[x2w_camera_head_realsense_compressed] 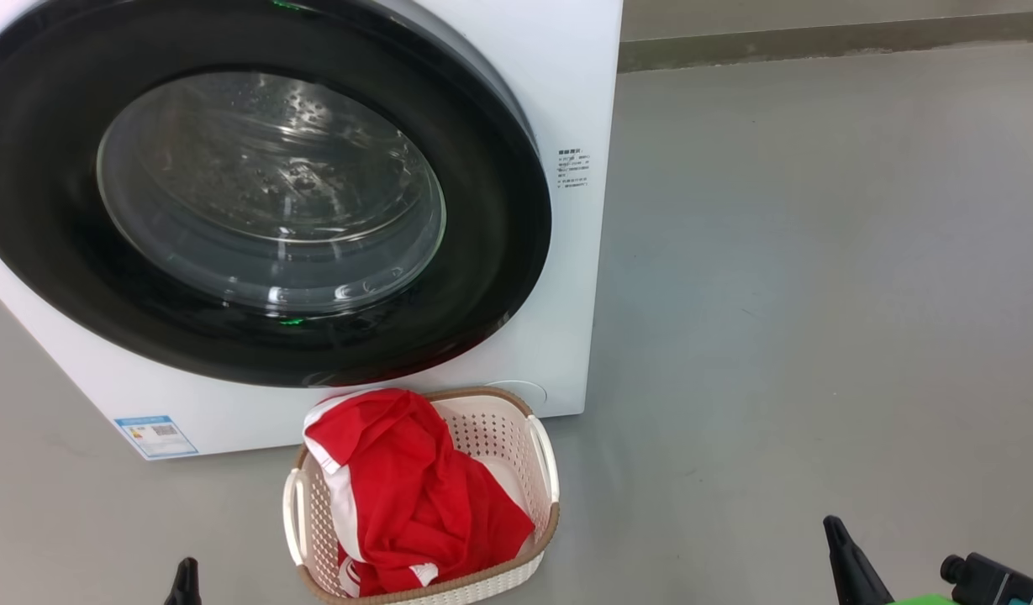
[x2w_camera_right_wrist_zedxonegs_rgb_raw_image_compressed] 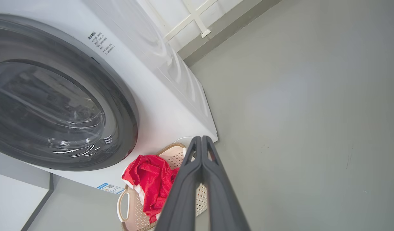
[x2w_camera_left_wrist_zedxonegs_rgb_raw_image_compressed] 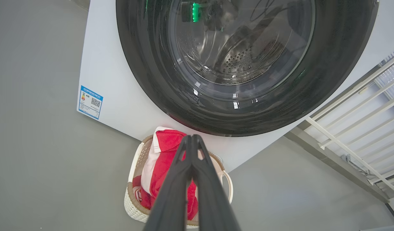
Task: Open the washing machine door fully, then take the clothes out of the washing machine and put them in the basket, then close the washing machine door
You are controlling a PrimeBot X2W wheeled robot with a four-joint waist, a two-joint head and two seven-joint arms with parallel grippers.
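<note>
The washing machine (x2w_camera_head_realsense_compressed: 566, 101) stands ahead with its black-rimmed glass door (x2w_camera_head_realsense_compressed: 264, 193) lying flat against its front. On the floor before it sits the cream basket (x2w_camera_head_realsense_compressed: 516, 454) holding red and white clothes (x2w_camera_head_realsense_compressed: 415, 496). My left gripper (x2w_camera_left_wrist_zedxonegs_rgb_raw_image_compressed: 192, 138) is shut and empty, its tips left of the basket (x2w_camera_left_wrist_zedxonegs_rgb_raw_image_compressed: 132, 179) and clothes (x2w_camera_left_wrist_zedxonegs_rgb_raw_image_compressed: 164, 150). Well to the basket's (x2w_camera_right_wrist_zedxonegs_rgb_raw_image_compressed: 176, 154) right my right gripper (x2w_camera_right_wrist_zedxonegs_rgb_raw_image_compressed: 201, 138) is shut with nothing in it, the clothes (x2w_camera_right_wrist_zedxonegs_rgb_raw_image_compressed: 148, 175) to its left. Both fingertips peek in at the head view's bottom: left (x2w_camera_head_realsense_compressed: 186, 580), right (x2w_camera_head_realsense_compressed: 848, 555).
Grey floor (x2w_camera_head_realsense_compressed: 819, 294) spreads wide to the right of the machine. A white railing (x2w_camera_left_wrist_zedxonegs_rgb_raw_image_compressed: 360, 128) and a low kerb run behind the machine. A blue label sticker (x2w_camera_head_realsense_compressed: 156, 435) sits on the machine's lower left corner.
</note>
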